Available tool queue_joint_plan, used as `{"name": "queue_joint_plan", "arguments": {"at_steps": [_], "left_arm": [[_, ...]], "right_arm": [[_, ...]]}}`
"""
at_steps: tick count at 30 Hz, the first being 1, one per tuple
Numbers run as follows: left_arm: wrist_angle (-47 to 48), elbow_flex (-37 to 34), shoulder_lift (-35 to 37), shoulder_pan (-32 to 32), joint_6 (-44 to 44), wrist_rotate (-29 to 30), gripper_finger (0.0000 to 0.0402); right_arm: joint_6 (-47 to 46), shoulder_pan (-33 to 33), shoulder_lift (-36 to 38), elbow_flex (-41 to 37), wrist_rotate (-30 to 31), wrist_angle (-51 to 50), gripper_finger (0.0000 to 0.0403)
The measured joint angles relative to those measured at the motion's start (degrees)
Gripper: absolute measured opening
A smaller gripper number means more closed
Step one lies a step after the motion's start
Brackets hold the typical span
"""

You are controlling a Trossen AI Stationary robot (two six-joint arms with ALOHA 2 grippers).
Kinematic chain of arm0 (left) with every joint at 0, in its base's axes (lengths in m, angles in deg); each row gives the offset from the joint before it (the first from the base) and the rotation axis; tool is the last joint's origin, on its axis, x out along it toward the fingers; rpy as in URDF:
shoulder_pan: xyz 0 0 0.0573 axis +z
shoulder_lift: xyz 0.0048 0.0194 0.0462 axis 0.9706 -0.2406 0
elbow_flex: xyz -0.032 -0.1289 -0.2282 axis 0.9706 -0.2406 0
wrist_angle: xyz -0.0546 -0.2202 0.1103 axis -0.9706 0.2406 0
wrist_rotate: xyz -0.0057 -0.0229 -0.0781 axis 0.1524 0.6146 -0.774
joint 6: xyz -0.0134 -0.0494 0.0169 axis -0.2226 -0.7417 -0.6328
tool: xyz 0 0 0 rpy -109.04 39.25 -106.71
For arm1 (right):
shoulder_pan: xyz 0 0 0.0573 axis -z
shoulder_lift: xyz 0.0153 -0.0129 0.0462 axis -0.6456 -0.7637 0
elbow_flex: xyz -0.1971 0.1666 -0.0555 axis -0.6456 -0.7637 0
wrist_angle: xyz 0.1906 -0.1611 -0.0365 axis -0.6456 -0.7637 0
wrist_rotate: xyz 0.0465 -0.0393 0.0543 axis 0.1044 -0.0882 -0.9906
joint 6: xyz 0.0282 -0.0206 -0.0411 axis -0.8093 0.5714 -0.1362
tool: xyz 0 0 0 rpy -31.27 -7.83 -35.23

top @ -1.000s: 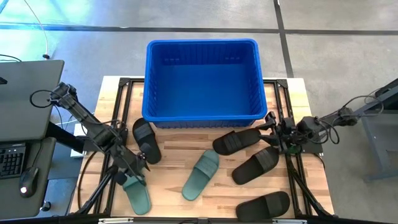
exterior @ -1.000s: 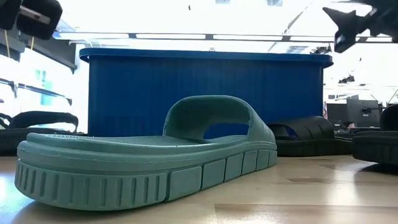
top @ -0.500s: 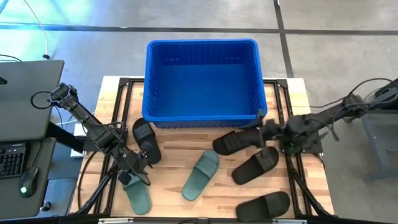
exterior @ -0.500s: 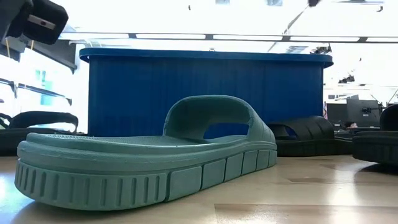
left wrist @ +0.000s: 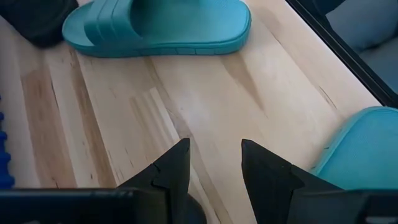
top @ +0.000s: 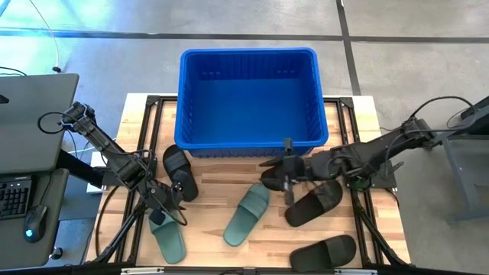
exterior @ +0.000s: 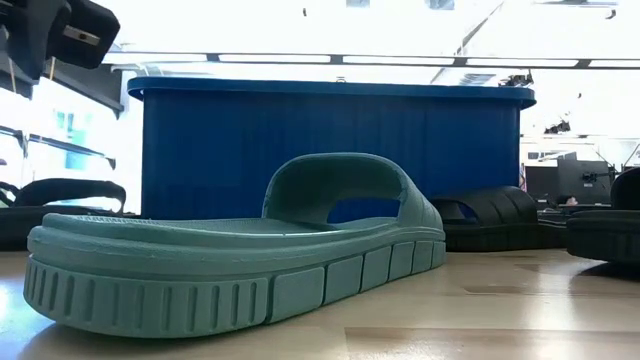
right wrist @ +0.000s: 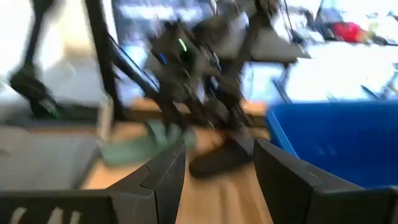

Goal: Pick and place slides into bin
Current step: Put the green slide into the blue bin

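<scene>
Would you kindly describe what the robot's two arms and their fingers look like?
Both arms are dark, slim, jointed links with loose black cables looping alongside. The left gripper and right gripper are black too. In the left wrist view the fingers are matte black, angular wedges tapering to blunt tips; I see no markings.

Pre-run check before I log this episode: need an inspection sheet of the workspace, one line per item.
Surface: wooden tabletop on a black frame.
Job's things: blue bin at the far edge, nothing seen inside; five slides on the table outside it, two green, three black; a sixth black one mostly under the right arm.
Clutter: nothing seen.
Grippers: left gripper open, between the near-left green slide and a black one; right gripper open, above the black slide beside the bin's front.
Cables: loops along both arms.
Surroundings: laptop and mouse at left.
</scene>
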Motion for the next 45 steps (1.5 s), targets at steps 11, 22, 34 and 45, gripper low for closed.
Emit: {"name": "queue_joint_plan", "arguments": {"at_steps": [11, 22, 34, 45], "left_arm": [[-0.19, 0.0, 0.02, 0.0, -1.62, -0.04, 0.0128], [-0.19, 0.0, 0.02, 0.0, -1.52, 0.71, 0.0128], [-0.21, 0.0, 0.02, 0.0, -1.51, 0.76, 0.0128], [-0.22, 0.0, 0.02, 0.0, -1.49, 1.76, 0.0128]], "right_arm": [[-33.82, -1.07, -6.98, 1.58, 19.57, -39.4, 0.0181], [-43.34, -1.14, -10.03, 1.58, 5.91, -42.48, 0.0181], [-41.99, -1.11, -10.42, 1.58, 4.74, -42.2, 0.0183], [-49.61, -0.83, -10.42, 1.58, 6.1, -35.54, 0.0184]]}}
